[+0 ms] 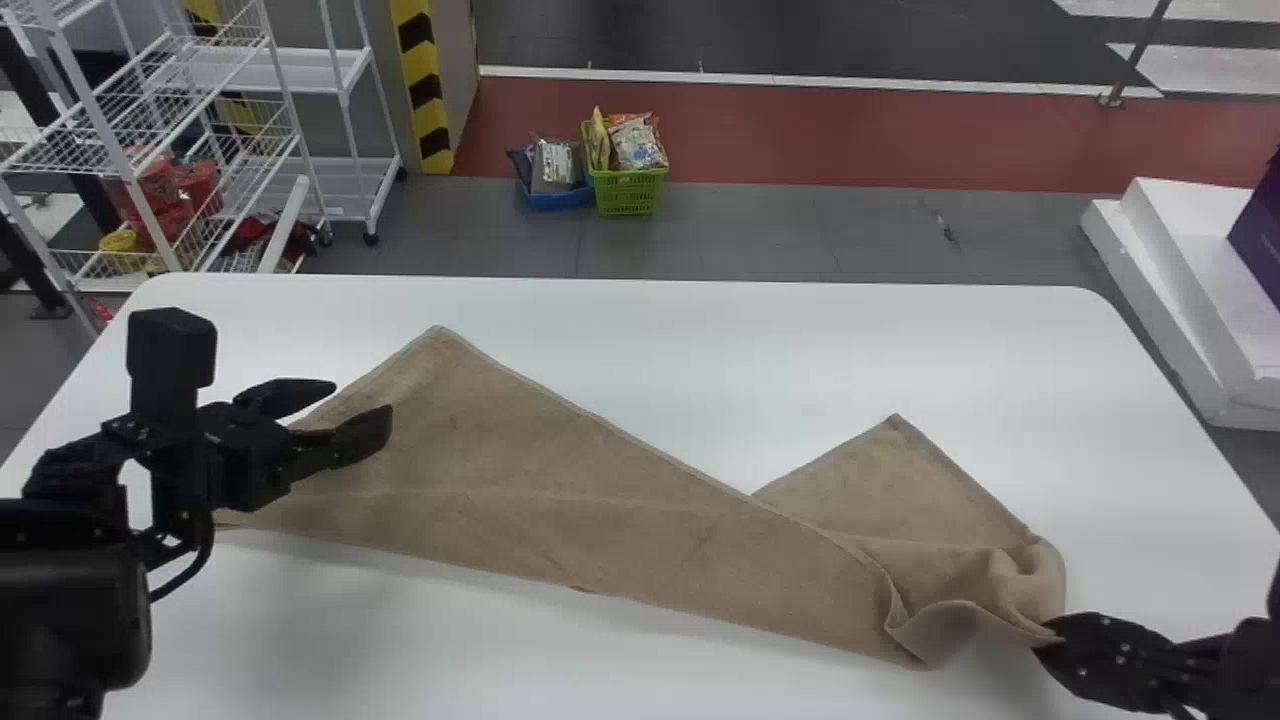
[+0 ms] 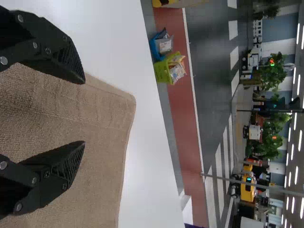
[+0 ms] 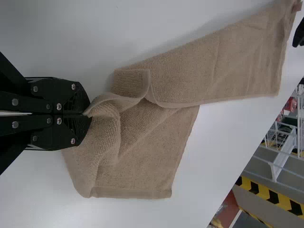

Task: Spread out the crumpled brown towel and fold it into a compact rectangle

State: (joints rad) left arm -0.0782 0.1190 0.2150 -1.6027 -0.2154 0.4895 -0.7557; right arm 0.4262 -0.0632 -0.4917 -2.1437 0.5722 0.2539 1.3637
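In the head view, the brown towel (image 1: 560, 500) lies on the white table (image 1: 640, 330), its long axis going from near the left edge toward the right edge, and slanting to the near edge. One corner points to the far edge, on the side of the far left corner; a smaller one, on the right part, also points to the far edge. The left gripper (image 1: 363, 404) is above the left end, the right gripper (image 1: 1047, 636) at the right end.

In the left wrist view, the left gripper (image 2: 84, 112) has its fingers spread apart over the towel, and one towel corner extends past the fingertips.

In the right wrist view, the right gripper (image 3: 88, 114) pinches the towel's bunched end, with folds beside its fingertips.
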